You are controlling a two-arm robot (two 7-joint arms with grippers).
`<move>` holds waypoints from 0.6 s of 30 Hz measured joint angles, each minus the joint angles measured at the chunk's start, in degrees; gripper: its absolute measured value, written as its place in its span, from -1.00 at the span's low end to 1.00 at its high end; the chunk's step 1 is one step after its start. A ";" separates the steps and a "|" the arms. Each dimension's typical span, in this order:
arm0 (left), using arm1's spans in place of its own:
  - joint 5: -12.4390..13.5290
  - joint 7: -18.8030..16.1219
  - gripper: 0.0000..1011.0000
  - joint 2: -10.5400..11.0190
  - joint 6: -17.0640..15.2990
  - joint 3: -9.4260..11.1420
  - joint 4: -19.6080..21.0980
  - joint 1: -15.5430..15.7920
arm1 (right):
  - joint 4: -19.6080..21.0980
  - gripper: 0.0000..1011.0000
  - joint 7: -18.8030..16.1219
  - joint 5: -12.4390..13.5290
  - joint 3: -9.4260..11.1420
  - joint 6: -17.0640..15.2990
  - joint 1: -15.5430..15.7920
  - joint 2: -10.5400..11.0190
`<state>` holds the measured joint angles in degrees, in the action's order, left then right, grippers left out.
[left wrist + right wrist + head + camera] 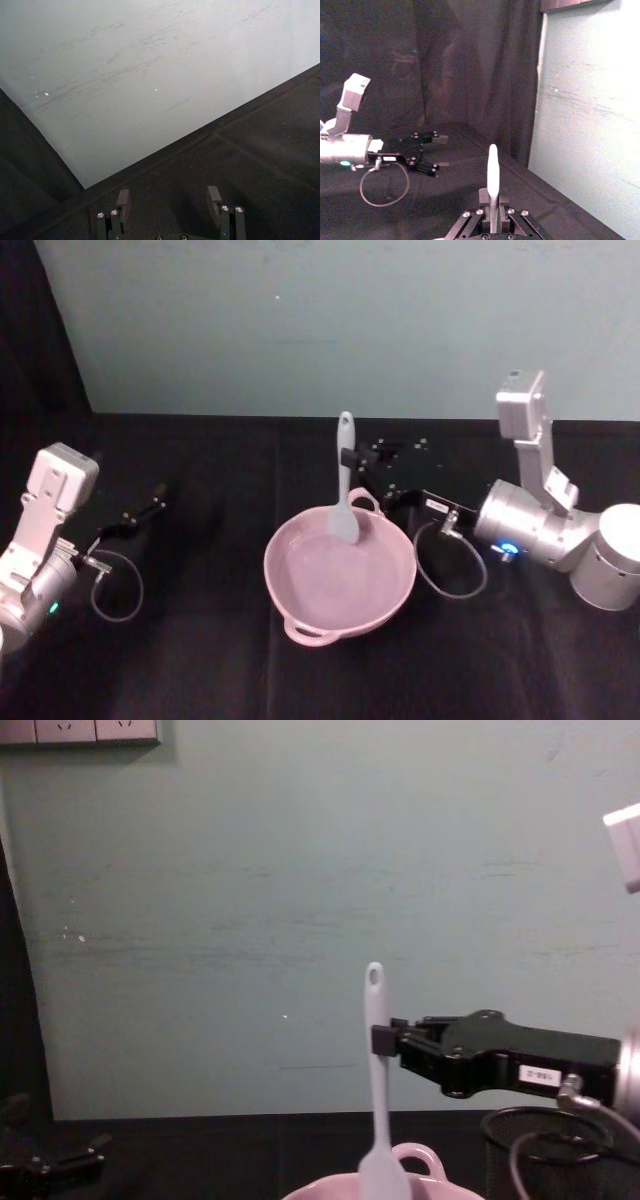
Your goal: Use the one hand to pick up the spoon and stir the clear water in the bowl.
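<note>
Bowl [282,592], upright spoon [345,490] in right gripper [351,457]

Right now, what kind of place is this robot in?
Probably a robot test lab, not a kitchen: a table draped in black cloth, a bare pale wall, dark curtains, and the right gripper holding a spoon at a pink bowl; left gripper parked.

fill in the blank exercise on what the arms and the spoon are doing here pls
1. The right gripper grips the spoon by its ___.
2. The spoon stands nearly ___.
3. Its flat head sits inside the ___ bowl.
4. The left gripper, off on the robot's left, has its fingers ___.

Missing words: handle; upright; pink; open
</note>
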<state>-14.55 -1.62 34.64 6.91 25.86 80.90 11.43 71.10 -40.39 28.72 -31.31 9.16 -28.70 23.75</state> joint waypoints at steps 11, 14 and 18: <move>0.00 0.00 0.99 0.00 0.00 0.00 0.00 0.00 | 7.26 -0.79 0.34 -0.68 1.54 -2.87 3.96 4.86; 0.00 0.00 0.99 0.00 0.00 0.00 0.00 0.00 | 9.53 -0.79 0.19 -0.69 1.58 -2.99 5.34 5.81; 0.00 0.00 0.99 0.00 0.00 0.00 0.00 0.00 | 11.59 -0.79 -0.68 -0.44 1.21 -2.54 6.77 6.21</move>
<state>-14.55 -1.62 34.65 6.91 25.86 80.90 11.43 82.69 -41.07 28.28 -30.10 6.61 -21.93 29.96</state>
